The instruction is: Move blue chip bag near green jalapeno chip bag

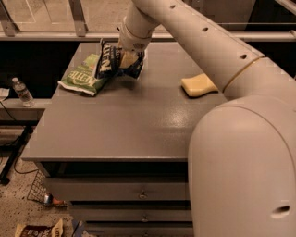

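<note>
gripper (128,59): pinching the blue chip bag (109,60) — just right of the green jalapeno chip bag (84,76)
blue chip bag: crumpled, upright, on the gripper's left — overlapping the green jalapeno chip bag's right edge

This looks like a robot lab or office test space. A grey cabinet (138,120) with drawers (138,192) serves as the bench. Behind it runs a glass partition (46,11). To its left a water bottle (22,91) stands on a ledge. By its lower left corner, a wire basket (36,190) sits on speckled floor (14,213). Over the cabinet's far left, the gripper (127,58) pinches the blue bag (107,59).
</note>
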Available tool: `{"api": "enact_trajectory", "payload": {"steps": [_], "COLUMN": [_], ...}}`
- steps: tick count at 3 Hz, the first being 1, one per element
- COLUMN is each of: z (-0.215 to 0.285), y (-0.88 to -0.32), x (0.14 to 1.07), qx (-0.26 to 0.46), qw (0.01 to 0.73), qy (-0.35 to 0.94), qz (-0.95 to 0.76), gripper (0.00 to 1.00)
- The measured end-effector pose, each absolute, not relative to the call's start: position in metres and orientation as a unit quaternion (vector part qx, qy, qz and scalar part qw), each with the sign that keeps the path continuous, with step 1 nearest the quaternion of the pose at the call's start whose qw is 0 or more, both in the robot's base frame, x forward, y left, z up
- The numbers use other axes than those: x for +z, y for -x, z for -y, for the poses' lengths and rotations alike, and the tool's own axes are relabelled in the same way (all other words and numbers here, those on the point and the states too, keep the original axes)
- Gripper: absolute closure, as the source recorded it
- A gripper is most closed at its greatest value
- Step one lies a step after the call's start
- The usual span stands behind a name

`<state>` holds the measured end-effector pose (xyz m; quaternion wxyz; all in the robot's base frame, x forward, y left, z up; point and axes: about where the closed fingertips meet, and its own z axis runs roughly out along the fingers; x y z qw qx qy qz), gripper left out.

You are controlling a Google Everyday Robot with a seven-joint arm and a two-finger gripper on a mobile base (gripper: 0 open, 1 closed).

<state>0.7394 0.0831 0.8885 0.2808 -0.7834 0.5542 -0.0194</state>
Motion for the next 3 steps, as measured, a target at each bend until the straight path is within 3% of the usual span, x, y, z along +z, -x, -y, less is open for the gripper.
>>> {"api": "enact_trajectory", "payload": {"steps": [3], "z": [-0.0885], "y": [-0.7396], "x": [0.8792], "qx": [-0.015], "qw": [0.276], "qy": [0.786], "qz": [-0.553], "gripper": [0.09]}}
